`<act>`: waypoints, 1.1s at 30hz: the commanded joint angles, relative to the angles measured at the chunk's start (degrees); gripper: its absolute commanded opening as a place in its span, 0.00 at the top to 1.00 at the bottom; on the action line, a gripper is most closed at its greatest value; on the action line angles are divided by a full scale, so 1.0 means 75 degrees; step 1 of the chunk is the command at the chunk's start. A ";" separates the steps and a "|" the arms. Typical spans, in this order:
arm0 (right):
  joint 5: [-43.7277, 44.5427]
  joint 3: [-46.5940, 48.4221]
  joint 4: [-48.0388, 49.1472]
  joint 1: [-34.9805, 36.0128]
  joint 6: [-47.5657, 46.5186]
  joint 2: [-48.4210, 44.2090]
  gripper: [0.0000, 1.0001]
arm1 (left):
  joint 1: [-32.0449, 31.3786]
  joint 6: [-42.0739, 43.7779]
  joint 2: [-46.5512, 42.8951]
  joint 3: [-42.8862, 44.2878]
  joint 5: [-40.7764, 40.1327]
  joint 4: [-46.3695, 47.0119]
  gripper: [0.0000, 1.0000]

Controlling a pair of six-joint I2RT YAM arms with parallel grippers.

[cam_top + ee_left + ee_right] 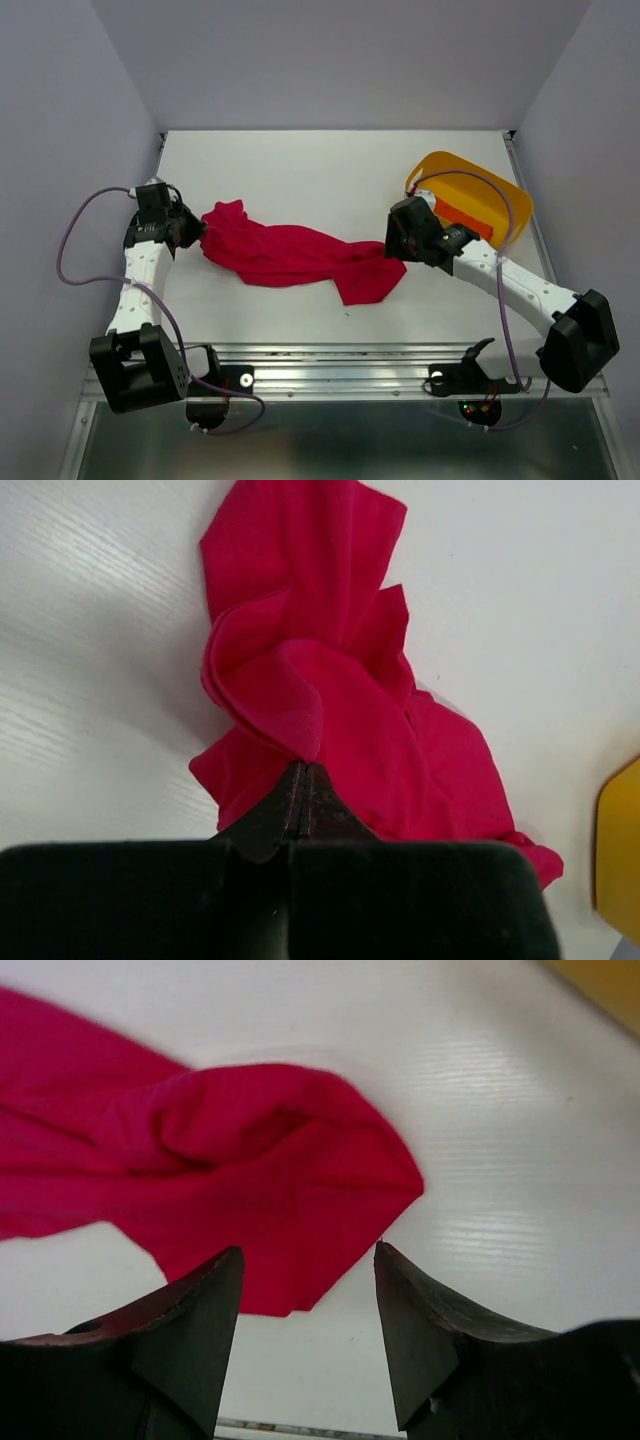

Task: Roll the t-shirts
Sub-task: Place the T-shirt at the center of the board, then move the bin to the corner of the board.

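Note:
A crimson t-shirt [290, 252] lies crumpled in a long band across the middle of the white table. My left gripper [192, 228] is at its left end. In the left wrist view the left gripper [305, 765] is shut, with a raised fold of the crimson t-shirt [320, 680] pinched at its tips. My right gripper [392, 245] hovers at the shirt's right end. Its jaws stand open in the right wrist view [308, 1250], nothing between them, and the crimson t-shirt [260, 1160] lies just ahead. An orange-red t-shirt [466, 216] sits rolled inside the yellow tub.
The yellow tub [492, 190] stands at the back right, just behind my right arm; its edge [620, 850] shows in the left wrist view. Grey walls close the table on three sides. A metal rail [340, 352] runs along the near edge.

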 commanded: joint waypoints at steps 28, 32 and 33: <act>-0.2039 0.1832 0.1999 -0.3191 -0.1756 0.2762 0.34 | 0.0018 0.0334 -0.0027 0.0548 0.0486 0.0570 1.00; -0.1863 0.0763 0.1741 -0.2346 -0.1510 0.1941 0.29 | 0.0018 0.0463 0.0009 0.0701 0.0533 0.0477 1.00; -0.1898 0.0355 0.1671 -0.2089 -0.1300 0.1638 0.29 | 0.0018 0.0544 -0.0003 0.0771 0.0510 0.0407 1.00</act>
